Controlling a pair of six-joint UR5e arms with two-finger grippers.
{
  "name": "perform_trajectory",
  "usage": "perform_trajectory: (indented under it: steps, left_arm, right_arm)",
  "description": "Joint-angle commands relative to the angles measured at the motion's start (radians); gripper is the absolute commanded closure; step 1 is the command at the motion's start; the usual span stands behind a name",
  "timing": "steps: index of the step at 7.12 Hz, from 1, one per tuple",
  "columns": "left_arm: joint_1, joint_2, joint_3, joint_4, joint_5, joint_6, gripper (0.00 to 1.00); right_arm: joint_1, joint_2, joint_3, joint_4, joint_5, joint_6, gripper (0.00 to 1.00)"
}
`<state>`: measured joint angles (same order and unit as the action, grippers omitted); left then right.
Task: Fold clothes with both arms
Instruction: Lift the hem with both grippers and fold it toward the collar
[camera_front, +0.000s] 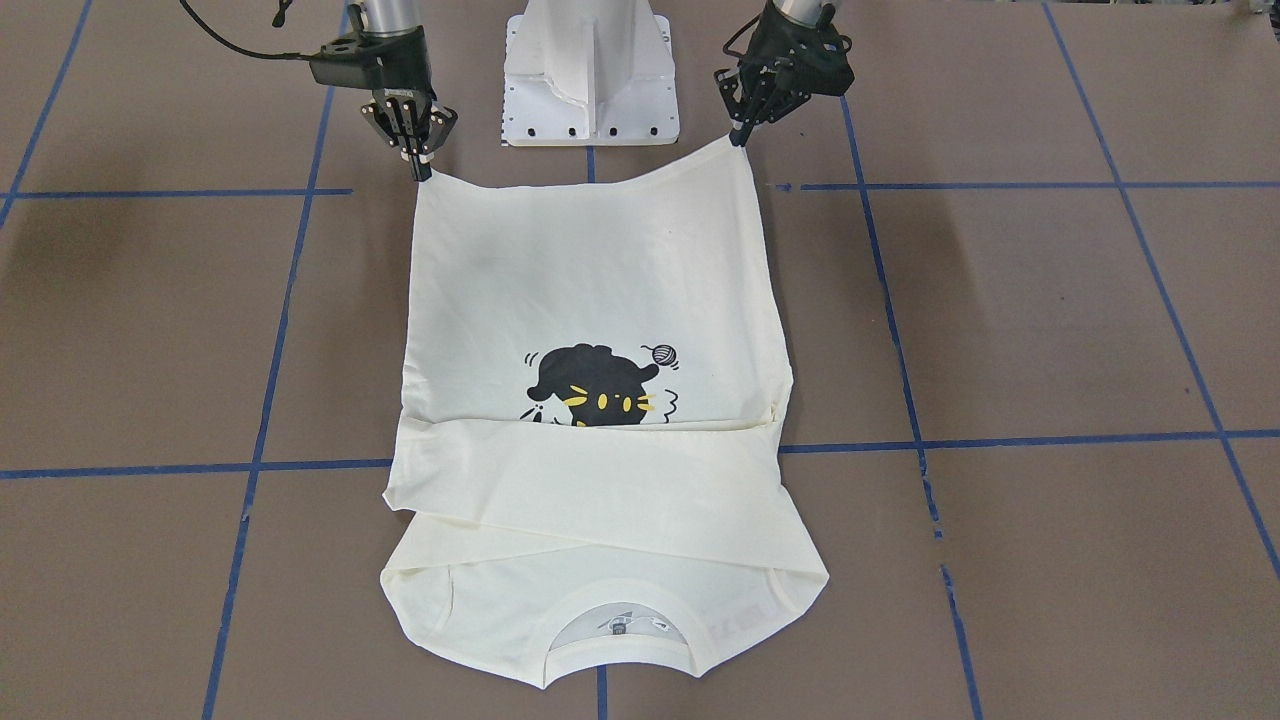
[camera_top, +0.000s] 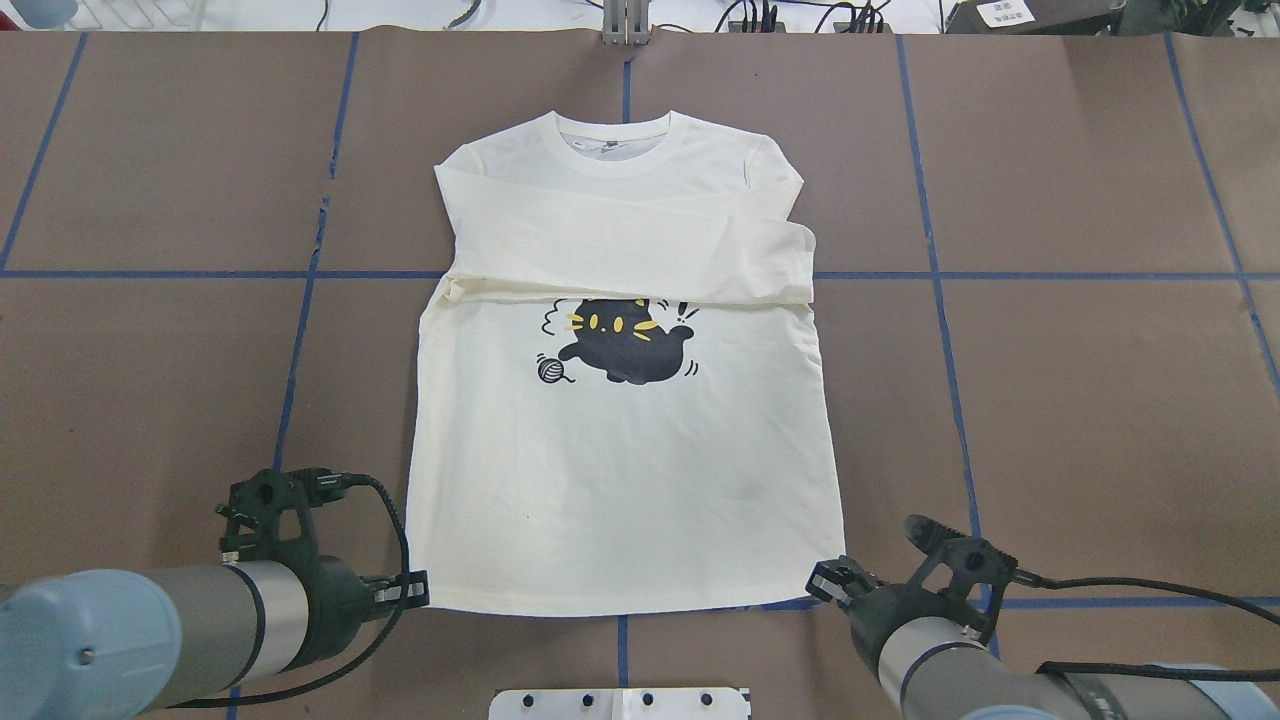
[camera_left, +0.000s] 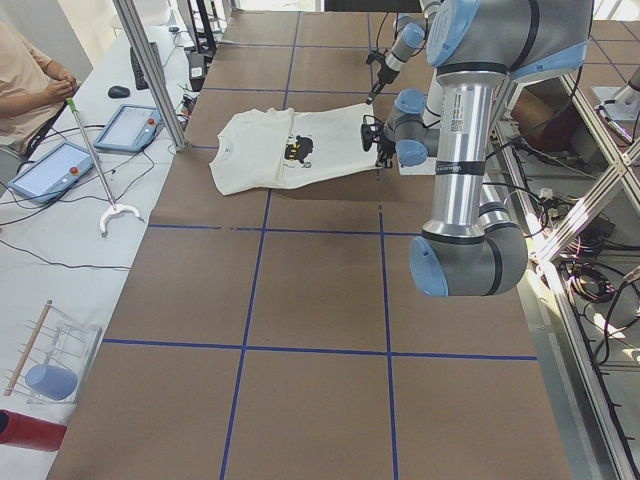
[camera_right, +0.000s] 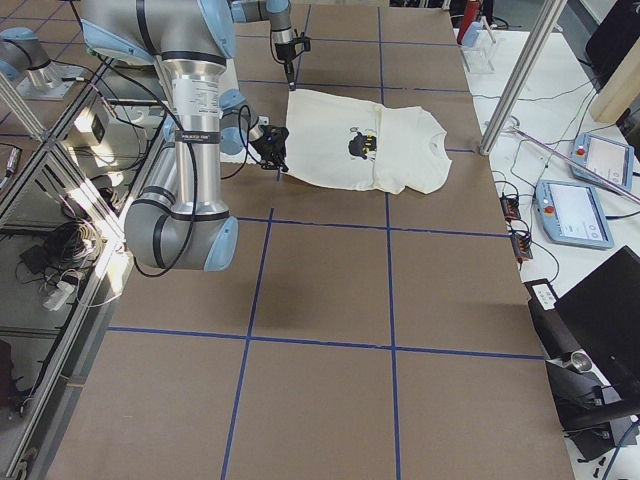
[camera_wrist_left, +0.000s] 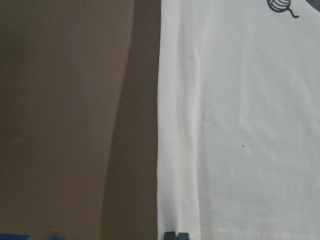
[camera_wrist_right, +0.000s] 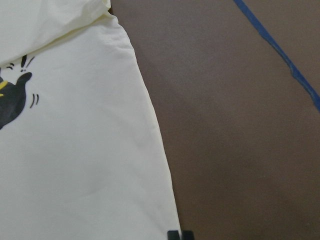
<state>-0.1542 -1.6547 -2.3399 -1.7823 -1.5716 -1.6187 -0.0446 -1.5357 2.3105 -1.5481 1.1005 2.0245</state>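
Overhead exterior view: we see the shirt (camera_top: 620, 480) lying print-up in the middle of the bench (camera_top: 1080, 400), collar on the far side from the robot. Both sleeves (camera_top: 640, 250) are folded across the chest and cover the top of the cat (camera_top: 625, 342). Our left hand (camera_front: 738, 138) is pinched tight on one hem corner, our right hand (camera_front: 422, 172) on the other, and the hem dips between them.

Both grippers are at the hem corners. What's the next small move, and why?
Probably lift both grippers together and start carrying the hem toward the collar. The left gripper and right gripper each look shut on a corner of the shirt. The sleeves are already folded across the chest, and the hem end of the body is off the bench.
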Motion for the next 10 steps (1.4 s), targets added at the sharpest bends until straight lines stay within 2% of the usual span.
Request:
perform_trajectory:
  steps: [1, 2, 3, 4, 6, 8, 9, 10]
  left_arm:
    - [-0.004, -0.060, -0.329, 0.374, -0.109, 0.000, 1.00]
    - [-0.002, -0.082, -0.375, 0.438, -0.120, 0.000, 1.00]
    - [-0.004, -0.083, -0.352, 0.442, -0.120, 0.003, 1.00]
    - [-0.040, -0.105, -0.313, 0.442, -0.120, 0.043, 1.00]
    - [-0.222, -0.189, -0.196, 0.448, -0.122, 0.251, 1.00]
    - [-0.435, -0.250, -0.054, 0.445, -0.163, 0.463, 1.00]
    - [-0.523, -0.296, 0.023, 0.439, -0.192, 0.553, 1.00]
    - [-0.542, -0.348, 0.116, 0.429, -0.191, 0.575, 1.00]
  right_arm:
    - [-0.088, -0.023, 0.320, -0.242, 0.039, 0.003, 1.00]
    - [-0.101, 0.008, 0.389, -0.338, 0.045, 0.003, 1.00]
    - [-0.068, 0.056, 0.385, -0.357, 0.047, -0.007, 1.00]
    - [-0.011, 0.109, 0.368, -0.366, 0.085, -0.029, 1.00]
    - [0.259, 0.312, 0.206, -0.379, 0.242, -0.183, 1.00]
    - [0.510, 0.403, 0.054, -0.368, 0.405, -0.315, 1.00]
    - [0.564, 0.414, 0.002, -0.360, 0.415, -0.335, 1.00]
    - [0.595, 0.460, -0.102, -0.316, 0.415, -0.354, 1.00]
